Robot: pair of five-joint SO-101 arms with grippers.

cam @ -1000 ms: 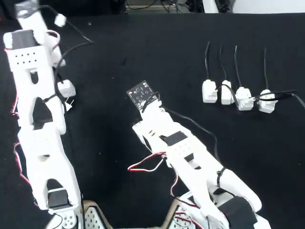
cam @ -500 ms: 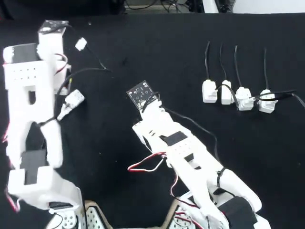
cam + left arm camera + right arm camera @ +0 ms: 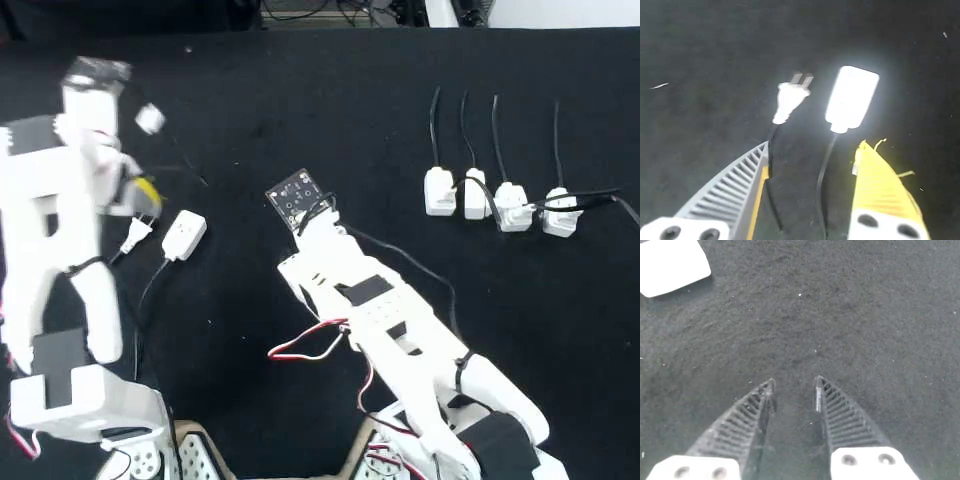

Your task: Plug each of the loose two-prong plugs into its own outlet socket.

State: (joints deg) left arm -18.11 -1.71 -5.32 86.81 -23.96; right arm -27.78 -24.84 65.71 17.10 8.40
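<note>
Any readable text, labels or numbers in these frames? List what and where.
None readable. The loose plug, the socket beside it and the row of sockets are plain white; marks on the small circuit board are too small to read.

My high camera is fixed above the table [image 3: 300, 100] and looks down over all of it, with both arm bases at the near edge. The left wrist camera faces down past the left gripper [image 3: 812, 150], close to the cloth. It shares the plug [image 3: 790, 97] and socket block [image 3: 851, 96] on the table's left with the high view. The right wrist camera looks past the right gripper [image 3: 795, 382], close on cloth near the middle.
</note>
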